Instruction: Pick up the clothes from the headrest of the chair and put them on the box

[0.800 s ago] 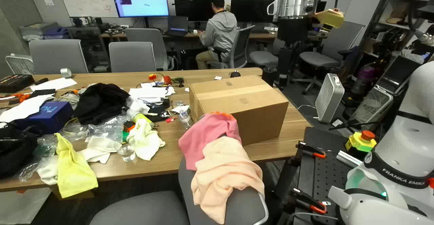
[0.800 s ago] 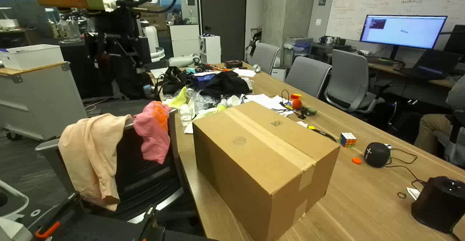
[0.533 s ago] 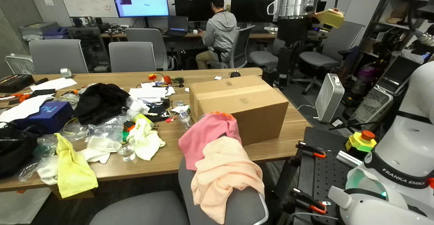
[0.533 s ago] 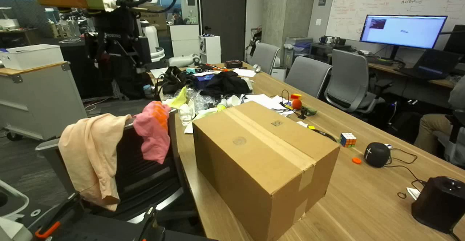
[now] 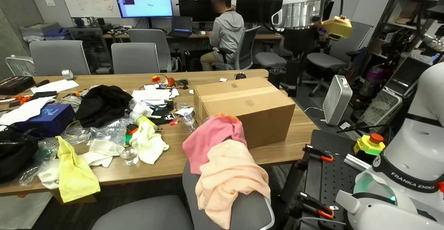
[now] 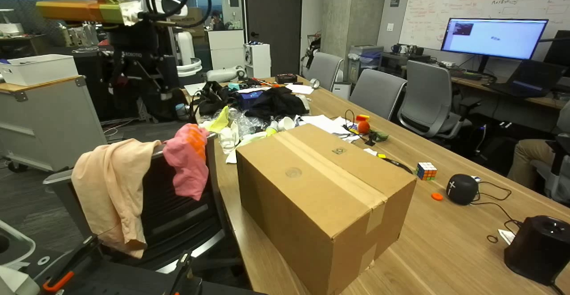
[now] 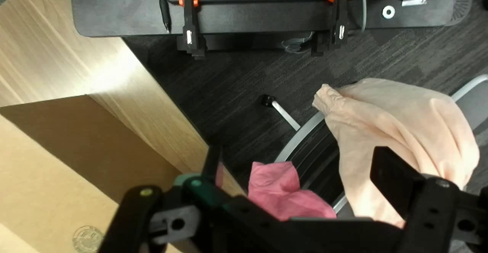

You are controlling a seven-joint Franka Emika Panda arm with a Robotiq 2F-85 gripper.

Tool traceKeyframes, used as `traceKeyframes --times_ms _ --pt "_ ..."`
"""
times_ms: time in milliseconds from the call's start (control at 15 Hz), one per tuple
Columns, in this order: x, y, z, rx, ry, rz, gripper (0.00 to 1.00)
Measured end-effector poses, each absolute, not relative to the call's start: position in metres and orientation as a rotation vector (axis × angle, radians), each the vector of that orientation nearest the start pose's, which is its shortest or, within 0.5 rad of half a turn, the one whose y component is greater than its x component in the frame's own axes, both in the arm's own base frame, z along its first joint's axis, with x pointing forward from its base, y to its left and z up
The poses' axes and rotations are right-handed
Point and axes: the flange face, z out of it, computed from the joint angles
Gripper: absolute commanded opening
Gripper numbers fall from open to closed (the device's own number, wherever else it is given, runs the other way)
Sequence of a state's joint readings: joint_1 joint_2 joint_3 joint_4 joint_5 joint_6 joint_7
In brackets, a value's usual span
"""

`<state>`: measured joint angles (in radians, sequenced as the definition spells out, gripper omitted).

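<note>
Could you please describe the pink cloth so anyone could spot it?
Find the cardboard box on the table. A chair stands alongside. On its backrest, nearer the box, hangs the pink cloth; its orange patch distinguishes it from the peach cloth.

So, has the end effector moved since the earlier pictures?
Yes; in an exterior view, the end effector has shifted down and slightly picture-left.

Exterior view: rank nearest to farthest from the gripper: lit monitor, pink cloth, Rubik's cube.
From the gripper, in an exterior view:
1. Pink cloth: below and to the right, on the chair back.
2. Rubik's cube: farther right, on the table past the box.
3. Lit monitor: upper right, in the background beyond the table.
</note>
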<state>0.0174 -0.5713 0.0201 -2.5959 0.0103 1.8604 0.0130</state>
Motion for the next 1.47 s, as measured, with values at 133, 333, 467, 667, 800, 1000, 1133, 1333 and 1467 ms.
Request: traceKeyframes --times_ms 133,333,467,667,800,1000,1133,1333,1467 --pt "0.342 0.037 0.412 -3.143 -0.117 0.317 1.00" --pt "0.326 0.086 0.383 -3.138 -0.291 0.365 1.00" --pt "0.318 0.116 0.368 -3.125 -0.370 0.344 1.00" --pt "0.314 0.151 0.352 -3.115 -0.400 0.236 1.00" --pt "0.315 0.168 0.344 -3.110 -0.370 0.148 1.00" --pt "0.322 0.187 0.338 -3.105 -0.304 -0.005 1.00" --pt "0.326 0.198 0.332 -3.096 -0.249 -0.088 1.00" --pt "0.328 0.211 0.318 -3.089 -0.191 -0.149 1.00" --pt "0.327 0.219 0.306 -3.098 -0.179 -0.156 1.00"
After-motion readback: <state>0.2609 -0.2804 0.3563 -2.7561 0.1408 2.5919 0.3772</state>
